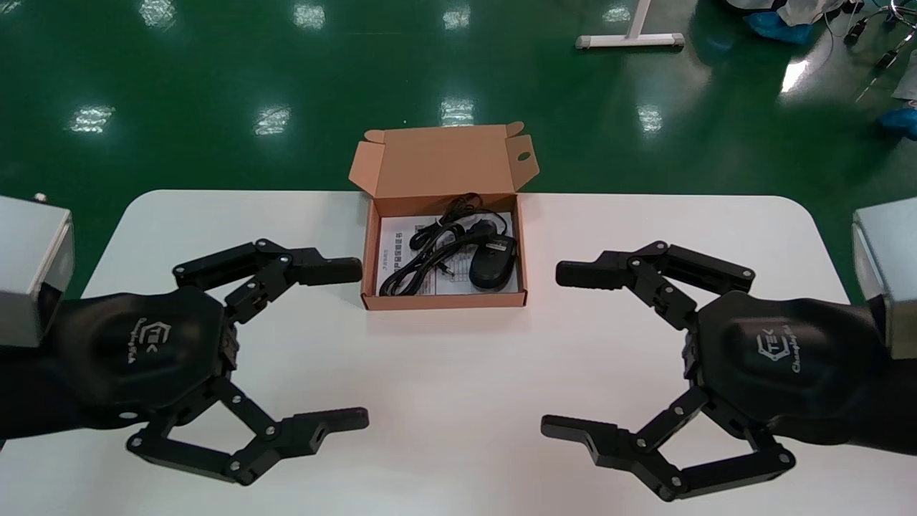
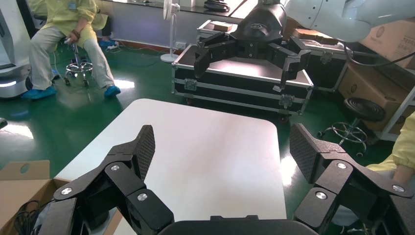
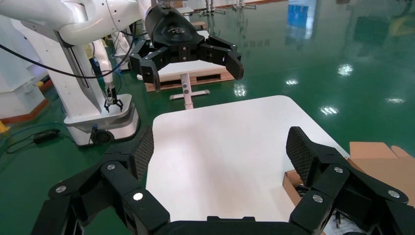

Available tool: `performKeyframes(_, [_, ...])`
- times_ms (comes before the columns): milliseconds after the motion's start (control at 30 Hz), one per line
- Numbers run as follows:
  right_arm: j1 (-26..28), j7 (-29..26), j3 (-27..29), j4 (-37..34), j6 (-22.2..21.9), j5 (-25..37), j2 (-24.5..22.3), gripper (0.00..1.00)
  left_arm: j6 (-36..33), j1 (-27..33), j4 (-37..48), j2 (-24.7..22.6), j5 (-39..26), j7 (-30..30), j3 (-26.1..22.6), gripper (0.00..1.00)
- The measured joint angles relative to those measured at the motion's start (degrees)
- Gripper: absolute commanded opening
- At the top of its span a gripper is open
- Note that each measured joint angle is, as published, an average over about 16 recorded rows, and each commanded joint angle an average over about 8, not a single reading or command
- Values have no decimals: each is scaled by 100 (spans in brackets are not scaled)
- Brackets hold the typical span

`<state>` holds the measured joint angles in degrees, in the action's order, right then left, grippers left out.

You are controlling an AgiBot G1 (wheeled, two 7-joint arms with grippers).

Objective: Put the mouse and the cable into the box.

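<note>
A white round-cornered table (image 1: 444,401) fills the lower two thirds of the head view. Beyond it is a glossy green floor (image 1: 215,86) that mirrors the ceiling lights, and the white foot of a stand (image 1: 630,39) shows at the upper right.

A small brown cardboard box (image 1: 444,301) sits at the middle of the table's far edge, with its lid (image 1: 444,161) folded back and upright. A printed leaflet (image 1: 401,247) lines the bottom of the box. The black mouse (image 1: 493,262) lies on it in the right half, and the coiled black cable (image 1: 423,258) lies to its left.

The left gripper (image 1: 358,344) is at the lower left and the right gripper (image 1: 555,350) at the lower right. Both are spread wide, face each other over bare tabletop, and are well apart from the box.
</note>
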<state>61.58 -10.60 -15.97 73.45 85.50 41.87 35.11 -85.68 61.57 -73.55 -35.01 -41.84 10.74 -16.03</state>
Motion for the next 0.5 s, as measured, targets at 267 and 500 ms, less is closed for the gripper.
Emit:
performKeyframes(267, [0, 1, 0, -3, -3, 1, 2, 100, 0, 0, 2, -1, -1, -1, 0, 100])
performKeyframes(500, [0, 1, 0, -4, -4, 1, 3, 100, 0, 0, 2, -1, -1, -1, 0, 100])
